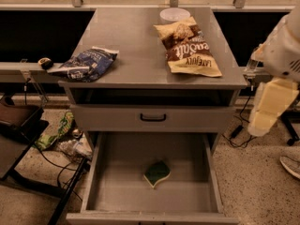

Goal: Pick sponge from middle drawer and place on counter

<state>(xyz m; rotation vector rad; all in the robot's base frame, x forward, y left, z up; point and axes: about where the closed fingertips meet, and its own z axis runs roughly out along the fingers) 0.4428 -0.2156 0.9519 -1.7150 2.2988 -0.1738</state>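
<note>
The table, the flat grey top of the drawer cabinet, fills the upper middle of the camera view. A bare strip runs from its front edge to its back edge between the two bags lying on it, and the back left corner is bare too.

Below it, under a closed drawer front with a black handle, the middle drawer stands pulled out toward the camera. Its plain floor is ringed by low walls.

The robot's pale arm comes in at the right edge, beside the cabinet and outside it. The end effector hangs there above the height of the table top, well apart from the open drawer. It is open and holds nothing.

A brown and yellow chip bag lies on the right half of the table. A blue snack bag lies at the front left corner and overhangs the left edge. A white bowl stands at the back edge.

The sponge lies flat near the middle of the drawer floor, green face up, with a pale yellow rim showing at its near edge. Its long axis runs diagonally, from near-left to far-right, with a narrow tip pointing near-left. It touches no wall, and bare floor lies on every side of it.
</note>
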